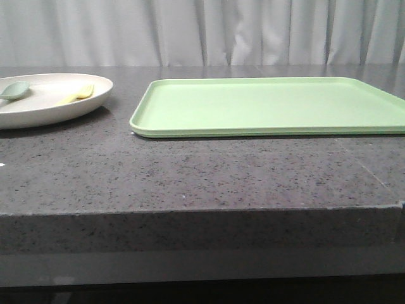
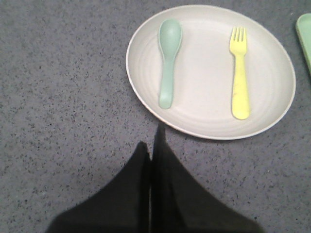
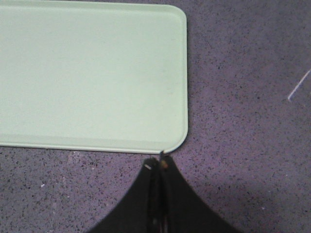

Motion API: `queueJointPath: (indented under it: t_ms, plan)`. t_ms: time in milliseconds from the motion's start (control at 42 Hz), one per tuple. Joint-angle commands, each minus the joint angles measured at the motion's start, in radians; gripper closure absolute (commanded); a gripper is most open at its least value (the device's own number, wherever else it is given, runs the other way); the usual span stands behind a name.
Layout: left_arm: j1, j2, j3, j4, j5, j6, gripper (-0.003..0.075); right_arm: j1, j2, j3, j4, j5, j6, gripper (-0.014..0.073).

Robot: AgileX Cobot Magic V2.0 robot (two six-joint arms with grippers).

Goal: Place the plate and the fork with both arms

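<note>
Evidently, plate (image 2: pixel 211 72) w/ yellow fork (image 2: pixel 240 73) is seen just ahead of the left gripper (image 2: pixel 153 145), pinched closed, empty; fork's handle is pointed back toward it; right gripper (image 3: pixel 160 162) likewise closed, by the tray (image 3: pixel 92 73).

Dark speckled stone table (image 1: pixel 190 177), bearing a cream plate (image 1: pixel 38 111) beside a light-green tray (image 1: pixel 266 104).

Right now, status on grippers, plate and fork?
Left gripper and right gripper both shut, empty, above the table. Fork and spoon lie on the plate, beside the tray. Nothing blocking.
</note>
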Motion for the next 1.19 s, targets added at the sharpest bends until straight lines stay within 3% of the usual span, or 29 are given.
queueJointPath:
  t_ms: [0, 1072, 1168]
  plan:
    - [-0.007, 0.025, -0.033, 0.008, -0.042, -0.001, 0.0738, -0.005, 0.009, -0.032, -0.002, -0.049, -0.002, 0.0661]
    - [-0.007, 0.047, -0.033, 0.001, -0.099, -0.001, 0.0738, -0.005, 0.01, -0.032, -0.002, -0.052, -0.002, 0.066]
    - [-0.007, 0.047, -0.033, 0.018, -0.103, -0.001, 0.0721, -0.005, 0.01, -0.032, -0.002, -0.052, -0.002, 0.0624]
